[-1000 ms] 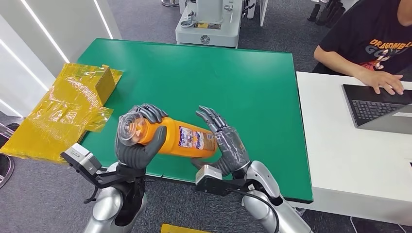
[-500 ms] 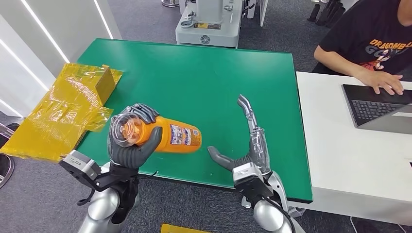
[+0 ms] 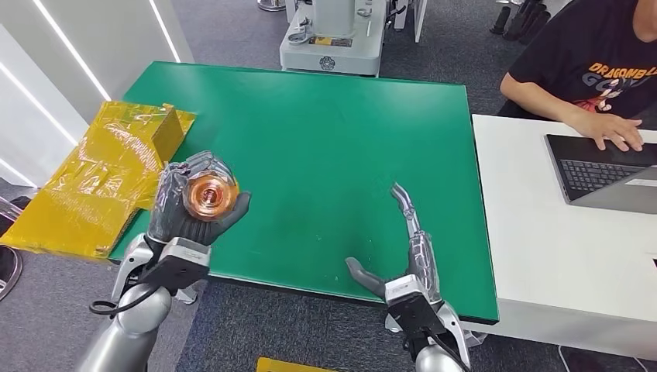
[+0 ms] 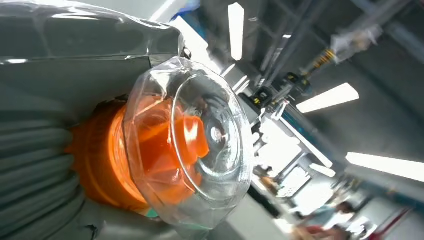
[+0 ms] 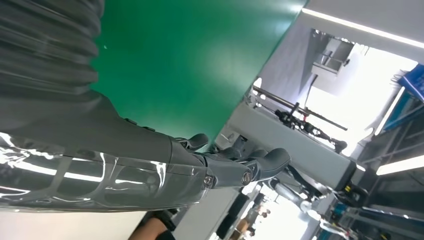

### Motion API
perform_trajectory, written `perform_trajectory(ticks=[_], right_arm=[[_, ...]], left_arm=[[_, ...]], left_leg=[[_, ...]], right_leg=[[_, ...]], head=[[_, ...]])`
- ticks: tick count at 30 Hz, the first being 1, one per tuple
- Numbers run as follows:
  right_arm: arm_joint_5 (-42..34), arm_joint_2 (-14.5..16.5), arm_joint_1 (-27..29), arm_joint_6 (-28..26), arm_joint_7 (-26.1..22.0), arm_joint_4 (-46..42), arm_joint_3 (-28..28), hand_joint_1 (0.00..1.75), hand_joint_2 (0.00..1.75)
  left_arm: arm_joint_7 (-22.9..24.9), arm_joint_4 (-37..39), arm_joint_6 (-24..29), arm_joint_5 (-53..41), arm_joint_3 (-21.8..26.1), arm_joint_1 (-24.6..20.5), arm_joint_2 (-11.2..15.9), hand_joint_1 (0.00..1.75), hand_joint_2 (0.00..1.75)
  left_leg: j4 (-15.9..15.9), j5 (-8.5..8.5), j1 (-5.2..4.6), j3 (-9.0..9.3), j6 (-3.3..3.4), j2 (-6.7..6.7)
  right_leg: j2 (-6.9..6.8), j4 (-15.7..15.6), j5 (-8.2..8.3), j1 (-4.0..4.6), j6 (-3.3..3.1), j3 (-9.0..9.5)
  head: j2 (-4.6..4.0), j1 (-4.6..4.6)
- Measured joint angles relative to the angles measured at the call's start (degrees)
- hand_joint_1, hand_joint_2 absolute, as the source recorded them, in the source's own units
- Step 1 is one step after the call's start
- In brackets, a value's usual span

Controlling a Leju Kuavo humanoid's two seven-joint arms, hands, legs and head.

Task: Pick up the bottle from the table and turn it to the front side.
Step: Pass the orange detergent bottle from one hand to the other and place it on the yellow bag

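My left hand (image 3: pixel 190 209) grips the orange bottle (image 3: pixel 205 196) above the table's front left edge. The bottle stands nearly on end, its clear cap pointing up at the head camera, so its label is hidden. In the left wrist view the clear cap (image 4: pixel 195 145) over the orange neck sits close to the lens, with the grey fingers wrapped around the body below it. My right hand (image 3: pixel 407 248) is open near the front edge of the green table (image 3: pixel 325 132), fingers stretched out, well apart from the bottle. The right wrist view shows those fingers (image 5: pixel 235 167) extended over the green surface.
Crumpled yellow plastic wrap and a cardboard box (image 3: pixel 108 170) lie on the table's left side. A person sits at the white desk (image 3: pixel 565 232) on the right, typing on a laptop (image 3: pixel 604 174). A grey machine (image 3: pixel 333 39) stands behind the table.
My left hand has swung the bottle from lying sideways to standing on end, cap toward the camera, and moved left. My right hand stayed open and moved right near the front edge.
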Motion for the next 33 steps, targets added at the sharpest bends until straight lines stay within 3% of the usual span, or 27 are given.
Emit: perform_trajectory(ticks=[5,9,13,19,24,29,33], right_arm=[[0.5,-0.3,1.5,1.1,0.3,-1.0,-0.2,0.0,1.75],[0.8,-0.4,2.1,1.6,0.3,-1.5,-0.5,0.0,1.75],[1.2,-0.5,3.1,1.6,0.1,-2.0,-1.2,0.0,1.75],[1.5,-0.5,4.0,1.6,-0.2,-2.7,-1.4,0.0,1.75],[1.3,-0.7,4.4,1.6,-0.3,-3.0,-1.3,0.0,1.75],[-0.3,-0.8,3.7,1.0,-1.0,-2.3,-0.9,0.0,1.75],[-0.5,-0.8,3.3,0.5,-1.1,-1.6,-0.2,0.0,1.75]], left_arm=[[1.9,3.7,-2.7,-12.2,-1.1,-5.5,7.1,1.75,1.75],[2.9,6.5,-3.7,-16.1,-2.9,-8.8,10.6,1.75,1.75],[3.2,13.3,-6.0,-21.6,-6.8,-15.0,13.3,1.75,1.75],[2.3,24.5,-8.9,-25.0,-11.7,-21.6,13.3,1.75,1.75],[2.9,34.6,-9.5,-29.0,-15.9,-25.6,11.5,1.75,1.75],[3.4,43.0,-9.9,-32.5,-19.7,-27.7,10.3,1.75,1.75],[5.7,47.0,-9.9,-30.0,-20.3,-27.6,10.0,1.75,1.75]], left_leg=[[0.0,0.03,0.0,0.04,-0.04,0.08],[0.0,0.03,0.0,0.04,-0.04,0.08],[0.0,0.03,-0.02,0.04,-0.04,0.06],[0.0,0.03,-0.02,0.06,-0.04,0.19],[0.0,0.03,-0.02,0.05,-0.04,0.21],[0.0,0.03,-0.01,0.05,-0.04,0.24],[0.0,0.03,-0.01,0.04,-0.04,0.23]], right_leg=[[0.09,0.0,0.02,0.0,-0.03,0.0],[0.1,0.0,0.03,0.01,-0.04,-0.01],[0.07,0.0,0.03,0.0,-0.03,0.0],[0.18,0.0,0.05,0.0,-0.05,-0.03],[0.21,0.0,0.05,0.0,-0.06,-0.04],[0.25,0.0,0.05,0.0,-0.06,-0.05],[0.24,0.0,0.05,0.0,-0.06,-0.06]], head=[[0.0,-0.01],[0.0,0.0],[0.0,0.0],[0.0,0.01],[0.0,0.01],[0.0,-0.01],[0.0,-0.01]])
